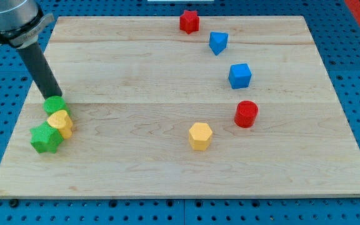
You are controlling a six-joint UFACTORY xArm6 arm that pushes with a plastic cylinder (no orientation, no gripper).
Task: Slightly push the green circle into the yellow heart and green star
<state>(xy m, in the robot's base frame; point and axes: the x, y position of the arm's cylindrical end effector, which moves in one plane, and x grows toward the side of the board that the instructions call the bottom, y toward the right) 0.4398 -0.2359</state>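
Wooden worktop (167, 169) is carrying every block, and nearest the view's bottom at the left the green star (45, 138) is sitting against the yellow heart (60, 122). Just above them the green circle (55, 105) is touching the heart, and the tip (53, 98) is pressing on the circle's upper edge, the dark rod slanting up toward the view's top left. No hand is showing, only this rod. Toward the view's right a yellow hexagon (200, 135) is lying low, then a red cylinder (246, 114), a blue cube (240, 75), a blue wedge-like block (218, 42) and, farthest, a red star (189, 21).
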